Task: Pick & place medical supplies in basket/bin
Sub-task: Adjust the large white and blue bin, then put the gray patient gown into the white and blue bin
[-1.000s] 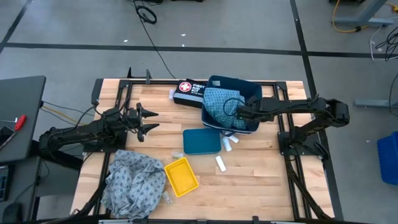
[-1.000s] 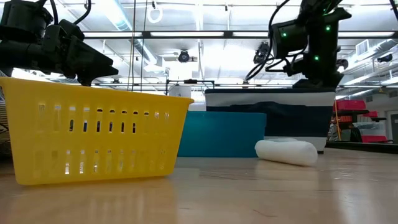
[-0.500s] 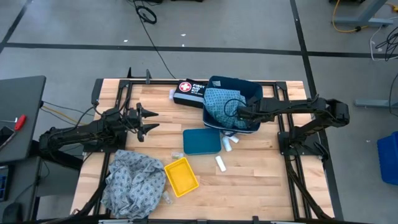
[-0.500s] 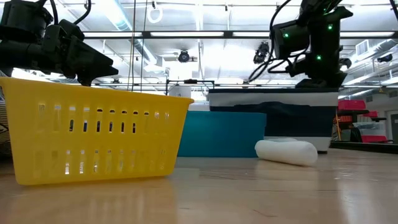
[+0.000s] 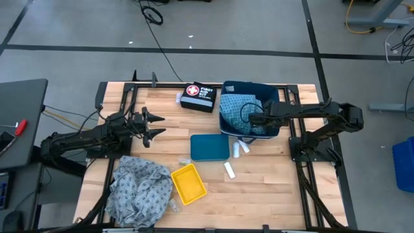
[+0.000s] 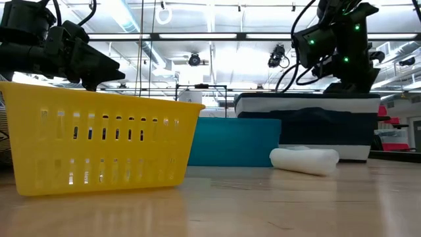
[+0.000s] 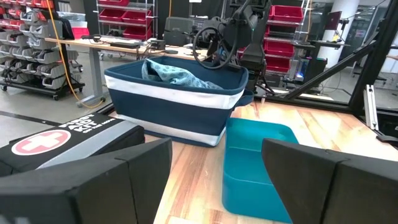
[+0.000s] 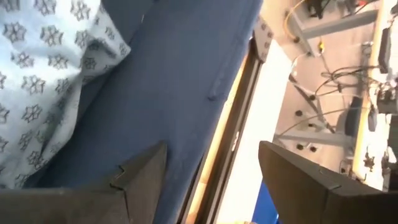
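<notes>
A navy bin [image 5: 272, 103] with a white band [image 7: 174, 99] stands at the table's far right, a blue-green speckled cloth [image 5: 234, 107] lying inside it. My right gripper [image 5: 250, 119] reaches down into the bin beside the cloth [image 8: 37, 68], open. A grey speckled cloth [image 5: 137, 188] lies crumpled at the near left. Two white rolls [image 5: 237, 149] [image 5: 229, 170] lie on the wood near the bin. My left gripper [image 5: 157, 124] hovers level over the table's left part, open and holding nothing. My right gripper has its open fingers [image 8: 140, 171] inside the bin, slanting down from the table's right, close to the navy inner wall [image 8: 186, 81]. Whether a finger touches the wall or the cloth, I cannot tell.
A yellow slotted basket [image 5: 187, 183] sits near the front, beside the grey cloth. A teal tray [image 5: 209, 147] lies in the middle and a black first-aid kit [image 5: 198, 96] at the far edge. Black frame rails [image 5: 294, 139] run along the table's sides.
The navy bin, with the blue-green cloth in it, has slid a little toward the table's right edge. My right gripper's wrist has tipped and rolled while staying in the bin, still open.
</notes>
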{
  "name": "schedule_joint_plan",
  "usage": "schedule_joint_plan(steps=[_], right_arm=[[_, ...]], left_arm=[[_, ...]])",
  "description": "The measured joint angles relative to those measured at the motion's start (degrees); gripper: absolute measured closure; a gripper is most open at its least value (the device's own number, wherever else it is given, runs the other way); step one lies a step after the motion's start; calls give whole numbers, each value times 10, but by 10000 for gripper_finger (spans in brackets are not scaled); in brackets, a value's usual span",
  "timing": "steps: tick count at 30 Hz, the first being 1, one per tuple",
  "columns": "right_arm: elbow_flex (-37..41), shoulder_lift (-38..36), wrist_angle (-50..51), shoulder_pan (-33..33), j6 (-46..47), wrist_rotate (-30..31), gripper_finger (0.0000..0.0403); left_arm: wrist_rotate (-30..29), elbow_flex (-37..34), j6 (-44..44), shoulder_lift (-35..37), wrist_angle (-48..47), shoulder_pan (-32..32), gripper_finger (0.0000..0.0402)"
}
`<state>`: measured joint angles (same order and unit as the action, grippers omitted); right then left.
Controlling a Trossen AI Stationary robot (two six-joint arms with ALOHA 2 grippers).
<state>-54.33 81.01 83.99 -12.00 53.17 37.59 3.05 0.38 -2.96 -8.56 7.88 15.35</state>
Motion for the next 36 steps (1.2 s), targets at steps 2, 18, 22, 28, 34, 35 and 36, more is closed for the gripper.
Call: schedule_joint_plan(steps=[2, 18, 22, 28, 34, 35, 36], right_arm=[[0, 0, -14, 7, -1, 16, 140], [0, 0, -256, 104, -165, 125, 140], [0, -1, -373, 138, -258, 134, 140], [0, -1, -631, 200, -438, 75, 140], [2, -1, -915, 255, -580, -121, 140], [9, -1, -969, 262, -593, -169, 140], [21, -1, -1028, 267, -603, -215, 140]], left_arm=[[0, 0, 0, 0, 0, 0, 150], [-1, 0, 0, 0, 3, 0, 150], [-4, 0, 0, 0, 5, 0, 150], [-11, 0, -1, 0, 5, 0, 150], [-11, 0, -3, 0, 8, 0, 150], [-11, 0, -3, 0, 8, 0, 150], [-11, 0, -3, 0, 8, 0, 150]])
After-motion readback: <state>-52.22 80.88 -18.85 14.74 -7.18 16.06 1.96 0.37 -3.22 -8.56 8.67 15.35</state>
